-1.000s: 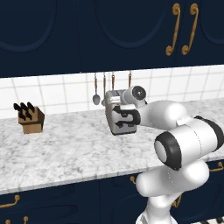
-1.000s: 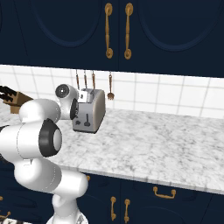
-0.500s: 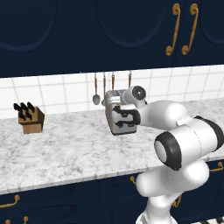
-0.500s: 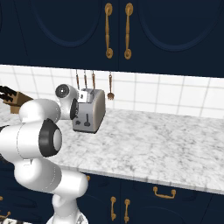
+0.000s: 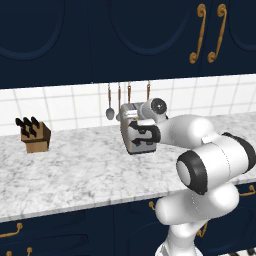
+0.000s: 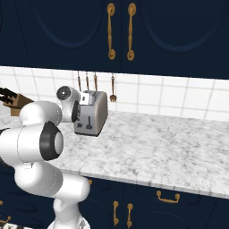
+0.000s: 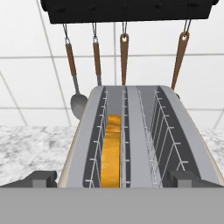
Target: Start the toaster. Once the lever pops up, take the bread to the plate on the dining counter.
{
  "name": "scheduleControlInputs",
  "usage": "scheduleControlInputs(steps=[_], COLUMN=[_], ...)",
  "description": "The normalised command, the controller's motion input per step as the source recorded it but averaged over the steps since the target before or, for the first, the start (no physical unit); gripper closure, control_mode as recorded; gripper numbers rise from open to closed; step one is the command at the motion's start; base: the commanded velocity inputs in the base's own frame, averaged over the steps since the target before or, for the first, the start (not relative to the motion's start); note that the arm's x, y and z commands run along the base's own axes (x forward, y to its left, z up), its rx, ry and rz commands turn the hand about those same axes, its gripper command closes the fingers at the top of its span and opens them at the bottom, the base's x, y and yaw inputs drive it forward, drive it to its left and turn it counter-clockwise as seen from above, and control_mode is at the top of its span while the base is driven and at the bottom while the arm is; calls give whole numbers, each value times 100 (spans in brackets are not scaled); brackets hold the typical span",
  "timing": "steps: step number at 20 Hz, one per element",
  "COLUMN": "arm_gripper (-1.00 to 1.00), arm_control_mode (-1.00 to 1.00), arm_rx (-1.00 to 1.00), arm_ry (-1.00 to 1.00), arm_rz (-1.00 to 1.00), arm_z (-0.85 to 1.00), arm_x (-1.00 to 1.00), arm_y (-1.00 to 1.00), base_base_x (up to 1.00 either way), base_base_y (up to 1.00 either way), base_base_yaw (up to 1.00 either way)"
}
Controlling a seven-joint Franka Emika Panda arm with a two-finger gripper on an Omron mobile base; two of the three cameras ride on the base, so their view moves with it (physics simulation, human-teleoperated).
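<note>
1. While the bread (image 7: 111,151) sits down inside the toaster (image 7: 135,135), the pincer (image 7: 112,178) hangs spread wide just above the near end of the toaster's top, gripping nothing — its two dark tips stand one just outside the body's left edge, one over the right slot.
2. Seen from the hand, the bread lies straight ahead of and below the pincer, in the slot left of centre; its long axis runs away from the pincer, along the slot, toward the tiled wall and the hanging utensils (image 7: 124,54).
3. From the right base view the lever (image 6: 89,122) shows on the toaster's narrow near face, below the pincer (image 6: 78,112) — so the start probably calls for a drop down that face, then a downward press.
4. The toaster (image 5: 136,131) stands on the marbled counter (image 5: 75,170), with the knife block (image 5: 34,136) well off to the pincer's left.
</note>
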Motion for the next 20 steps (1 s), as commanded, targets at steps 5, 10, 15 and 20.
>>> scheduleControlInputs(steps=[5, 10, 15, 20], arm_gripper=[-100, -100, -100, -100], arm_control_mode=[-100, -100, -100, -100], arm_rx=[0, 0, 0, 0], arm_ry=[0, 0, 0, 0], arm_rz=[0, 0, 0, 0], arm_z=[0, 0, 0, 0], arm_x=[0, 0, 0, 0], arm_y=[0, 0, 0, 0], base_base_x=[0, 0, 0, 0], base_base_y=[0, 0, 0, 0], base_base_yaw=[0, 0, 0, 0])
